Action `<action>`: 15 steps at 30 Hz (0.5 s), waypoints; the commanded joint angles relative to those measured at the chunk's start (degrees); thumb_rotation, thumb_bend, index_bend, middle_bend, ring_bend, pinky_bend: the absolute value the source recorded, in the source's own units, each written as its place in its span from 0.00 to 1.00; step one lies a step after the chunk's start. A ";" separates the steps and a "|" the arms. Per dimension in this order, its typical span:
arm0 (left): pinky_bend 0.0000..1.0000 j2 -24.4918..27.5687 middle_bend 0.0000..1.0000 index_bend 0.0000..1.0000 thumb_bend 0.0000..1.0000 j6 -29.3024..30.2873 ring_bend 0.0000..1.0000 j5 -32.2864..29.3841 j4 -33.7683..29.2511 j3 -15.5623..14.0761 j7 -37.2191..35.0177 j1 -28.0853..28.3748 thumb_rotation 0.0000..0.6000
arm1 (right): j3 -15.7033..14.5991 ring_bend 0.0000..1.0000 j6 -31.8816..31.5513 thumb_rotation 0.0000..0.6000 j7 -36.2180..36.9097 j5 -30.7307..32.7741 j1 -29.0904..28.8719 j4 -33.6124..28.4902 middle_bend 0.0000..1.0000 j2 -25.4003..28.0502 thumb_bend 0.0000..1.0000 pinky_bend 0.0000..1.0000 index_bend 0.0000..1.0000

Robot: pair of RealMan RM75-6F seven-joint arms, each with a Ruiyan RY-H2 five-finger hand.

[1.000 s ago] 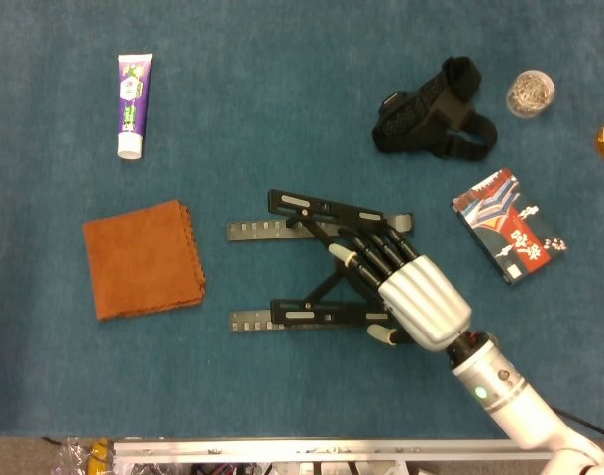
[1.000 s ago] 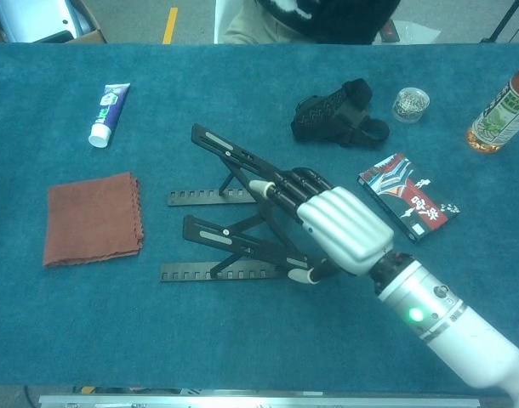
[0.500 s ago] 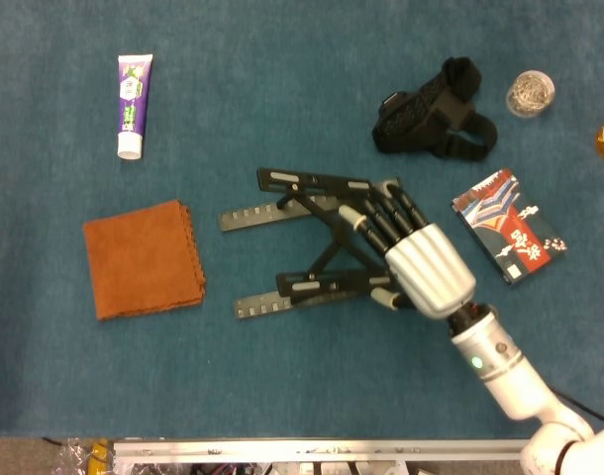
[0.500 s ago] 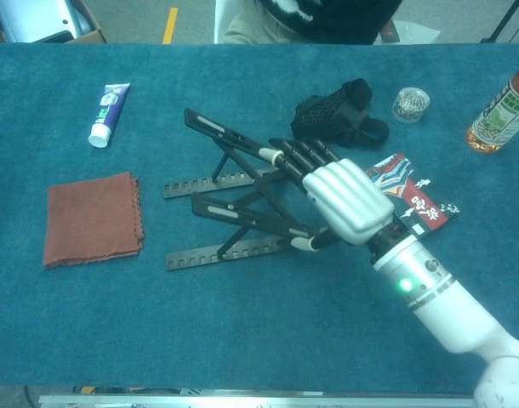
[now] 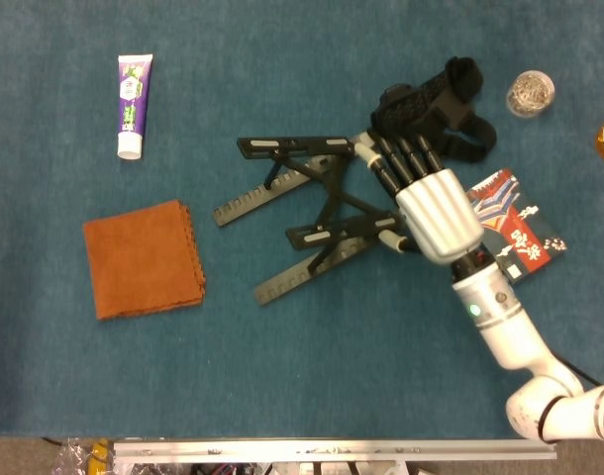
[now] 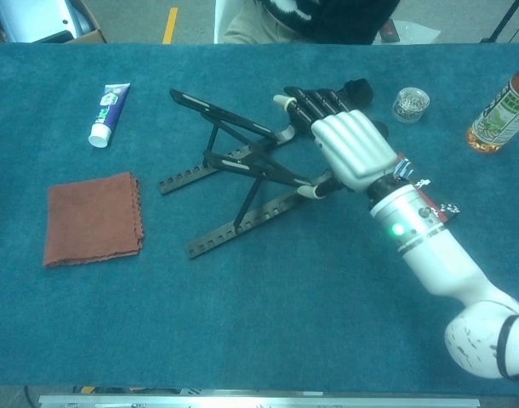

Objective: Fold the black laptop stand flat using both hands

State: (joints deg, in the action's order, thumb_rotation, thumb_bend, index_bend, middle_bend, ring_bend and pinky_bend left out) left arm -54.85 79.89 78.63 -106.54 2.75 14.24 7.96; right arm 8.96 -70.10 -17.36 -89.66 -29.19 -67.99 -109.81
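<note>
Black laptop stand (image 5: 307, 213) near the middle of the blue table (image 5: 282, 376), unfolded, with its top bars raised and two notched rails (image 6: 242, 223) slanting down to the cloth. Gripped at its right end by the right hand (image 5: 431, 208): dark fingers (image 6: 315, 102) hooked over the far top bar, thumb (image 6: 315, 189) tucked under the near bar. White arm (image 6: 430, 255) reaching in from the lower right. Left hand nowhere in either view.

Just behind the fingers, a black strap bundle (image 5: 436, 114). Right beside the wrist and partly under it, a card box (image 5: 520, 233) with red and white print. Further right, a small clear jar (image 5: 531, 92) of shiny bits, and a tea bottle (image 6: 500, 110) at the edge. Well off to the left, a folded orange-brown cloth (image 5: 144, 259). Behind that, a white and purple tube (image 5: 134, 104) lying flat.
</note>
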 commanded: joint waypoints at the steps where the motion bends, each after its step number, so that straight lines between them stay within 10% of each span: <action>1: 0.00 -0.03 0.00 0.00 0.28 0.01 0.00 -0.06 0.02 0.00 0.06 0.01 1.00 | 0.39 0.00 0.14 1.00 -0.27 0.40 -0.58 1.04 0.00 -0.19 0.00 0.01 0.00; 8: 0.00 0.06 0.00 0.00 0.28 -0.17 0.00 0.12 -0.24 -0.08 0.23 0.17 1.00 | -0.61 0.00 0.41 1.00 0.71 1.96 0.18 -0.57 0.00 1.32 0.00 0.01 0.00; 15: 0.00 0.37 0.00 0.00 0.28 0.35 0.00 0.55 -0.65 -0.19 0.37 -0.03 1.00 | -3.08 0.00 0.35 1.00 2.54 2.02 2.10 -14.91 0.00 9.00 0.00 0.01 0.00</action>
State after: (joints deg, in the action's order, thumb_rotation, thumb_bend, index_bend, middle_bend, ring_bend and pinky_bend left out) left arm -54.48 80.23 79.17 -107.18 2.56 14.60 7.94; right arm 6.96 -69.64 -15.91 -87.68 -28.01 -77.49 -104.16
